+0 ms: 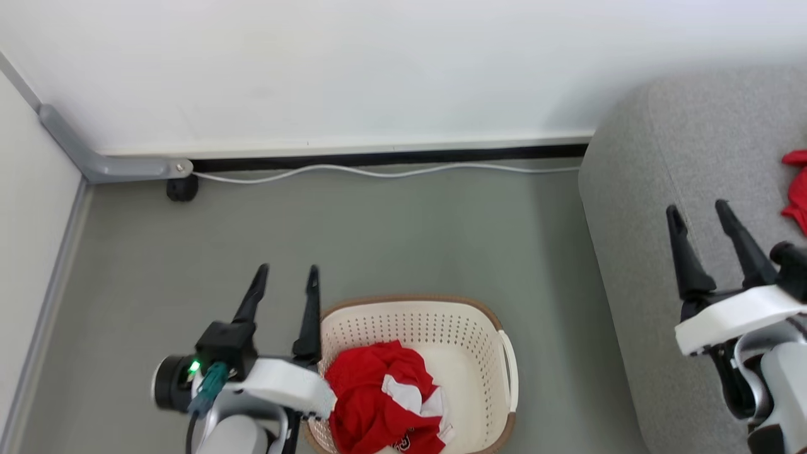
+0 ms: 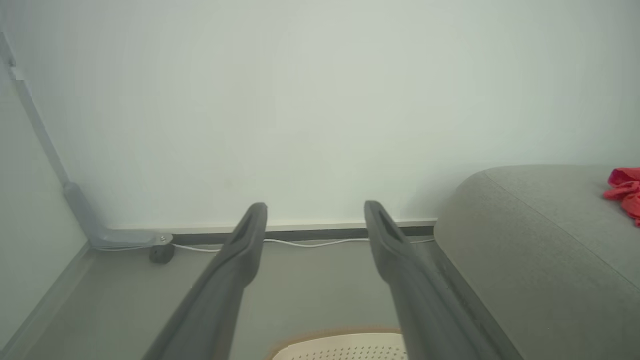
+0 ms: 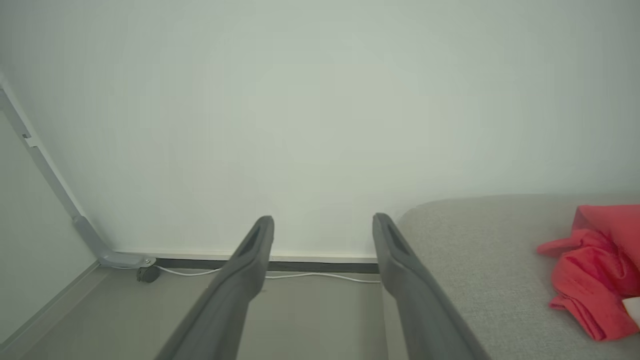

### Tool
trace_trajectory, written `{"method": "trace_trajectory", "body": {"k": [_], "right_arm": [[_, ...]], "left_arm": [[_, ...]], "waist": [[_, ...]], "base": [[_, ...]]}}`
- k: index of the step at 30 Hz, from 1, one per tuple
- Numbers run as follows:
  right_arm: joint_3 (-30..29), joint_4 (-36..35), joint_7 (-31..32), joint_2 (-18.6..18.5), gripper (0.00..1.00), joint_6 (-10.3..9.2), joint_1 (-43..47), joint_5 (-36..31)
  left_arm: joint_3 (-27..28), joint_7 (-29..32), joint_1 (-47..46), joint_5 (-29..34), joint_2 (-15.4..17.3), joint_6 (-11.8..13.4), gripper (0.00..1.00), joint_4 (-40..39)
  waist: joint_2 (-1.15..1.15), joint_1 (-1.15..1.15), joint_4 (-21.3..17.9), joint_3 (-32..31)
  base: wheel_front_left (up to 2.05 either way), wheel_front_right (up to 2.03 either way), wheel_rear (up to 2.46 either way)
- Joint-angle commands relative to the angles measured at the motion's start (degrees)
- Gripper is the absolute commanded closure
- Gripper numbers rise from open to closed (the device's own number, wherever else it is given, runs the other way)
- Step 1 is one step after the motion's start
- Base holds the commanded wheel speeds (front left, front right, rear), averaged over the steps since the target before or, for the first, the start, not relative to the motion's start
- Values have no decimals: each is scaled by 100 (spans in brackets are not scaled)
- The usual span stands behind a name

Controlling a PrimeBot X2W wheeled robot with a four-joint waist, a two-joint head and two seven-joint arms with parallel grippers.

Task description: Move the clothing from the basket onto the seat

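A crumpled bright red garment with white patches (image 1: 381, 403) lies in the cream perforated basket (image 1: 479, 340) on the floor. My left gripper (image 1: 287, 271) hangs open and empty just left of the basket's rim, fingers pointing toward the wall. Over the grey sofa (image 1: 681, 157) at the right, my right gripper (image 1: 696, 211) is open and holds nothing. Another red piece of clothing (image 1: 795, 189) rests on the sofa at the right edge; it appears again in the right wrist view (image 3: 597, 270) and the left wrist view (image 2: 625, 192). The basket's far rim (image 2: 345, 340) peeks in between the left fingers.
A white wall with a dark skirting strip (image 1: 391, 156) closes the far side. A white cable (image 1: 378, 171) runs along the floor below it, and a grey conduit (image 1: 101, 161) with a small black foot (image 1: 182, 188) sits in the left corner. Grey floor lies between basket and wall.
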Motion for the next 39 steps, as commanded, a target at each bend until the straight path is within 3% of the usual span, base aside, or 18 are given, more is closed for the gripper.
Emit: {"method": "trace_trajectory", "body": {"k": [1, 18, 39], "right_arm": [[74, -229, -35, -20, 0, 7, 149, -79], [-69, -955, -35, 338, 0, 7, 1305, -383], [-307, -1094, -35, 437, 0, 7, 1562, -445]], "left_arm": [[353, -35, 82, 100, 30, 44, 0, -189], [1415, -35, 1399, 425, 30, -13, 0, -596], [1380, -35, 1658, 520, 30, 92, 0, -788]], "waist": [[0, 0, 62, -164], [0, 0, -81, -673], [0, 0, -74, -650]], "base": [[0, 0, 0], [0, 0, 0], [0, 0, 0]]}}
